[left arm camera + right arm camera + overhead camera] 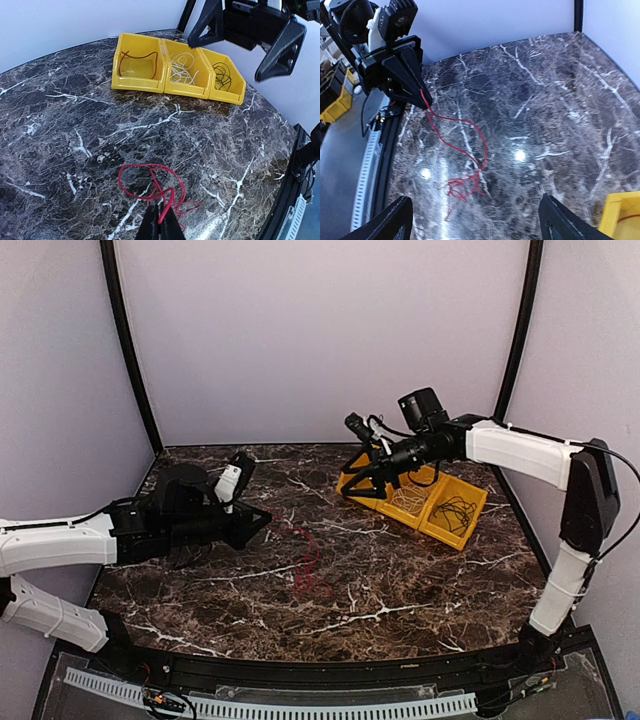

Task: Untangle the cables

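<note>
Left wrist view: our left hand [161, 227] clamps the red cable [163, 205] at bottom centre; its loops run up-frame toward the yellow bins [165, 87], where our right hand [228, 59] gapes empty.

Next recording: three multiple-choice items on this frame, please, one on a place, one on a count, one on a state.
1. The white cable lies in: A the middle bin; B an end bin; C no bin.
2. Yellow bins in the row: A two; B three; C four.
3. The left gripper is: A open; B shut on the red cable; C shut, empty.
Answers: A, its loops sit in the middle bin; B, three stand side by side; B, its closed jaws pinch that cable.
</note>
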### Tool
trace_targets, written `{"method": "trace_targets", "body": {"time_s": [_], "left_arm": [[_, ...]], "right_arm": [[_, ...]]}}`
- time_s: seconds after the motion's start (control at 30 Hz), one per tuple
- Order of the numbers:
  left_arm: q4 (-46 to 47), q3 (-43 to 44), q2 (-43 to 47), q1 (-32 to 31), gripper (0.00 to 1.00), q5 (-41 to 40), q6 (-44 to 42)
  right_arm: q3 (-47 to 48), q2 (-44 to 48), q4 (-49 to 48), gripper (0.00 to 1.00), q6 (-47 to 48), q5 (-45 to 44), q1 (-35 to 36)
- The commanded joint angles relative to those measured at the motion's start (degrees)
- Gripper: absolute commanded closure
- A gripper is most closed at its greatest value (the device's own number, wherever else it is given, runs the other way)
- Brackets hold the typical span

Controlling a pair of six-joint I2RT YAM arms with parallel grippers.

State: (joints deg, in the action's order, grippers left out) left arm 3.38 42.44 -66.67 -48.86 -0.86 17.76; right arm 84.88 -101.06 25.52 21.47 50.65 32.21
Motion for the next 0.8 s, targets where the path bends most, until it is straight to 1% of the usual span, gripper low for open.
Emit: {"method": "trace_targets", "body": {"time_s": [0.0,0.1,0.33,0.4,0.5,0.63,0.7,0.77], "left_arm": [[7.8,-1.3,0.1,-0.1,1.00,6.6,2.7],[9.8,-1.1,-0.9,-0.1,1.00,9.5,3.3],[12.1,-0.4,-2.9,-0.1,1.00,15.3,4.1],[12.3,-0.4,-3.2,-0.1,1.00,15.9,4.4],[12.5,-0.4,-3.2,-0.1,1.00,16.2,4.7],[12.7,-0.4,-3.2,-0.1,1.00,16.4,5.0],[12.8,-0.4,-3.2,-0.2,1.00,16.4,5.0],[12.8,-0.3,-3.2,-0.1,1.00,16.4,5.0]], "right_arm": [[3.7,-3.0,-0.1,0.17,-2.5,2.3,5.9],[7.0,-6.6,2.5,0.24,-1.4,1.9,8.3],[12.0,-10.7,3.3,0.29,-1.6,0.1,12.4],[12.8,-11.4,3.6,0.34,-1.7,0.5,12.8],[13.0,-12.2,4.3,0.39,-1.6,2.0,13.0],[12.5,-12.6,5.6,0.42,-0.1,3.5,13.6],[12.4,-12.8,6.1,0.47,0.3,3.8,14.0],[12.4,-12.9,6.5,0.49,0.4,4.5,14.0]]}}
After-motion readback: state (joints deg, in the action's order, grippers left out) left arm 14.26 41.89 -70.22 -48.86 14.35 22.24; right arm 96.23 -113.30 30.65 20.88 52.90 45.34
